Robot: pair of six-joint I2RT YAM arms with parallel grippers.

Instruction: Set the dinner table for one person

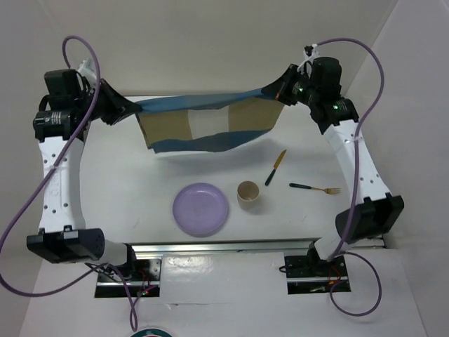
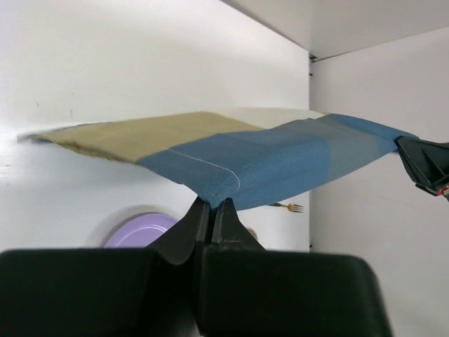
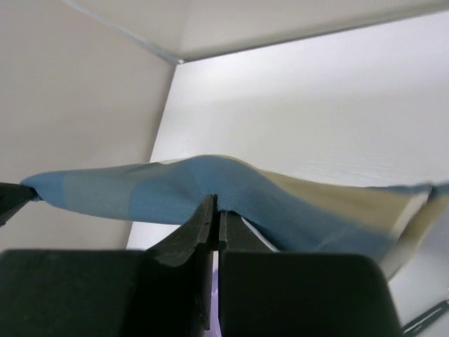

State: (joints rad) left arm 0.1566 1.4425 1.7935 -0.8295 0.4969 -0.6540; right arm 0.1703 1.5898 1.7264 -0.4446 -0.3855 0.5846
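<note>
Jaws, left: left gripper (image 2: 212, 203) is pinched tight on one top corner of the blue-and-tan checked cloth placemat (image 1: 203, 123).
Jaws, right: right gripper (image 3: 215, 200) is pinched tight on the other top corner of the same cloth.
Placemat: up in the air between both grippers, its top edge pulled long, the rest hanging down.
Table: the dinner table (image 1: 126, 182), big, flat and white, lies under it all, with metal rails (image 1: 224, 247) at the near edge.
Plate: round purple plate (image 1: 202, 209) lies flat near the front.
Cup: small tan round cup (image 1: 248, 194) stands up just beside the plate.
Knife: gold knife with a dark green handle (image 1: 276, 167) lies slanted near the cup.
Fork: gold fork with a dark handle (image 1: 316, 188) lies near the knife, not touching.
</note>
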